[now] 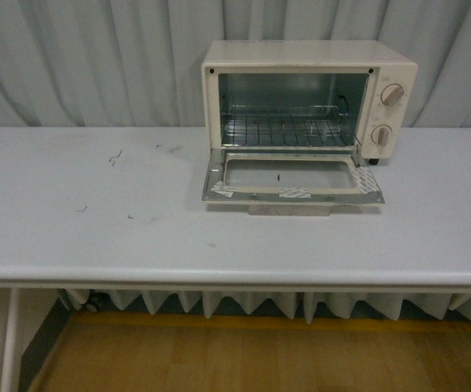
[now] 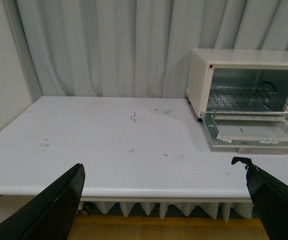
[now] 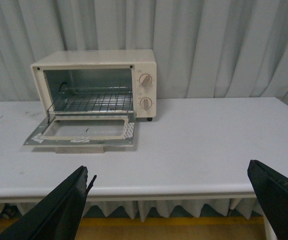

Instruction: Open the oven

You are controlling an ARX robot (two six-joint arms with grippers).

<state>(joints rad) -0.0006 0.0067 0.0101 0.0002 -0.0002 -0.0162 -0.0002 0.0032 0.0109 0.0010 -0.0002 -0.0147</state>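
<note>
Grippers: left gripper (image 2: 163,200) and right gripper (image 3: 171,202) spread wide, empty | oven (image 1: 308,98) door (image 1: 292,175) lay fully down | task looked complete

We see a staged test room: a plain white table (image 1: 96,212), grey curtains (image 1: 88,57) behind it, a wooden floor (image 1: 243,359).

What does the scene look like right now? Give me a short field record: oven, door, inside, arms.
oven: the oven stands at the back of the white table
door: door dropped fully open, lying about flat
inside: wire rack, nothing on it
left gripper: jaws wide apart, holding nothing, short of the table
right gripper: jaws wide apart, holding nothing, short of the table
</note>
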